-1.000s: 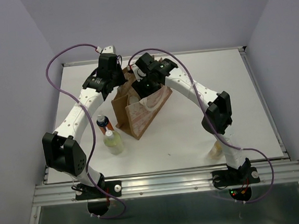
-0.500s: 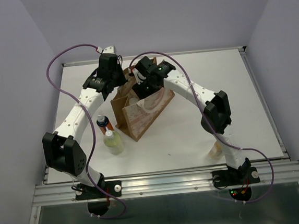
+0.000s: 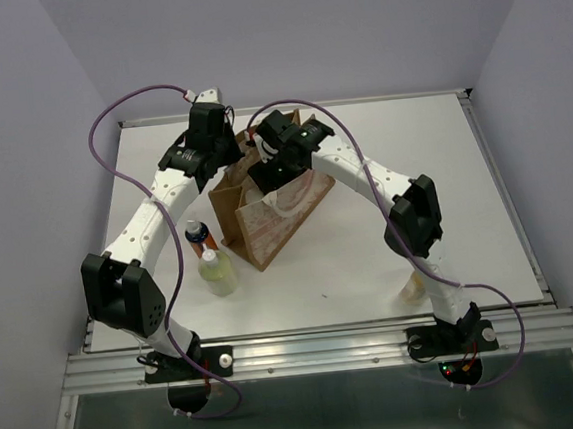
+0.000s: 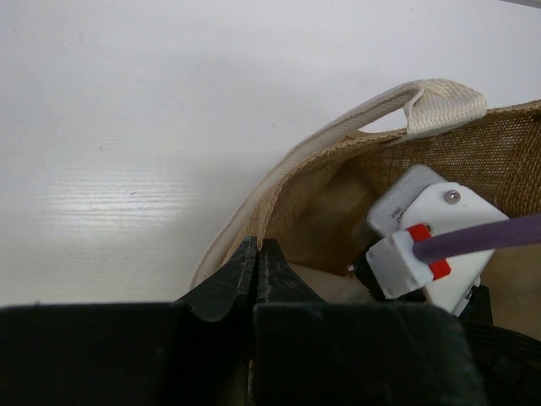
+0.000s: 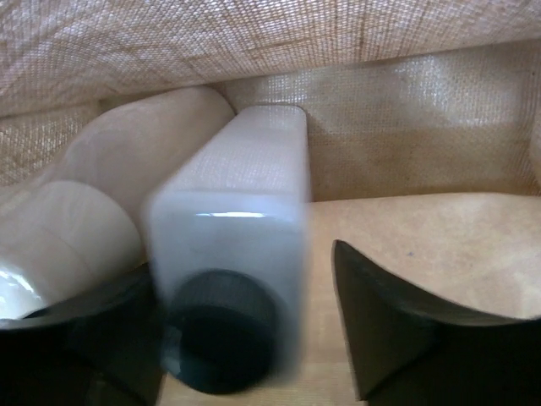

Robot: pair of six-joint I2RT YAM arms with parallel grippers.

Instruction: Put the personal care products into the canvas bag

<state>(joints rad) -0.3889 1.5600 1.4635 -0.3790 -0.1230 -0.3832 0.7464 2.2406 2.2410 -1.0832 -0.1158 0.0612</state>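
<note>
The canvas bag (image 3: 279, 218) stands upright on the white surface (image 3: 432, 152), left of its middle and nearer the far edge than the near one. The left pincer (image 3: 218, 160) is clenched on the brown cloth (image 4: 355, 118) at the bag's rim, its fingers (image 4: 245, 266) pressed flat together with the cloth edge between them. The right pincer (image 3: 268, 169) reaches down into the bag's mouth and is released, jaws spread. Between them, on the bag's floor, lies the white square bottle (image 5: 232, 220), black cap toward the camera, blurred, with a gap to the right finger. A pale cream bottle (image 5: 118, 194) lies just beside it. Outside, between the bag and the left edge, stand the orange bottle (image 3: 199, 236) and the pale yellow-green bottle (image 3: 217, 273). An amber bottle (image 3: 411, 288) sits by the near edge, partly hidden behind the right arm.
</note>
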